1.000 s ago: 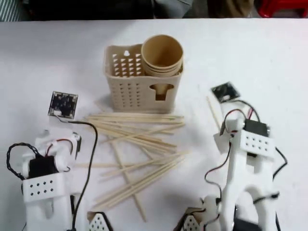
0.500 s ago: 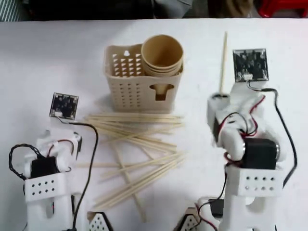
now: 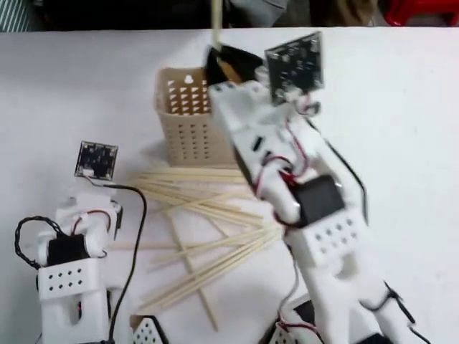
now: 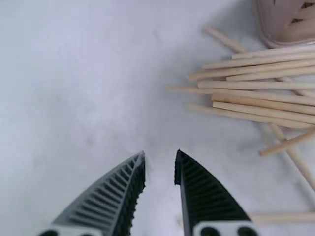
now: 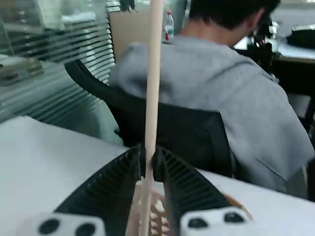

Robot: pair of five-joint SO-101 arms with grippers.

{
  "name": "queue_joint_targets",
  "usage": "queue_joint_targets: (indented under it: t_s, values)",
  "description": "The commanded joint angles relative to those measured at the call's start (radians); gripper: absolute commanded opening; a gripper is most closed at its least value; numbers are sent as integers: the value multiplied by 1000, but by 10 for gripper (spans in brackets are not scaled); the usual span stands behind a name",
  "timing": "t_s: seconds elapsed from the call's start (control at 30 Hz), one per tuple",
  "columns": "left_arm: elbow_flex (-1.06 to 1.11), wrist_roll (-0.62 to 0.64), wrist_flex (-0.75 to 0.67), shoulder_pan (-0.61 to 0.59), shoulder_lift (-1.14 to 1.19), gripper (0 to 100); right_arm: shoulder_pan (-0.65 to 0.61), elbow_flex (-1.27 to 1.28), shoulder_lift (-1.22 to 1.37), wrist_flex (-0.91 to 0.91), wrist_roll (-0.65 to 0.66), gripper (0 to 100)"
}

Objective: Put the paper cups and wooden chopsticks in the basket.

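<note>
My right gripper (image 5: 148,164) is shut on one wooden chopstick (image 5: 152,83), which stands nearly upright. In the high view that right gripper (image 3: 215,54) hangs over the beige perforated basket (image 3: 188,125), with the chopstick (image 3: 216,14) pointing toward the far table edge. The arm covers the paper cups in the basket. A loose pile of chopsticks (image 3: 208,222) lies on the white table in front of the basket. My left gripper (image 4: 160,164) rests low over bare table at the near left, slightly open, with chopstick ends (image 4: 246,93) and a basket corner (image 4: 288,22) beyond it.
The left arm (image 3: 68,258) sits at the near left with a black cable looping beside it. A seated person in a grey top and a black chair back (image 5: 197,132) are beyond the table's far edge.
The right arm picked a single chopstick off the table at the right, lifted it, and swung left and forward over the basket. The left arm stayed put.
</note>
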Motion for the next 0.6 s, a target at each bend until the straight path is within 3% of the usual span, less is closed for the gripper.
queue_joint_targets:
  t_s: [0.0,0.13,0.4,0.57]
  values:
    - [-8,8,-31,-4,-19,116,-41,-46,105,-228,-2,18]
    - [-8,8,-31,-4,-19,116,-44,-46,236,-315,-2,18]
    - [-6,8,-31,-4,-19,115,-38,-40,314,-318,-3,23]
    - [-6,8,-31,-4,-19,115,-38,-12,303,-318,-3,130]
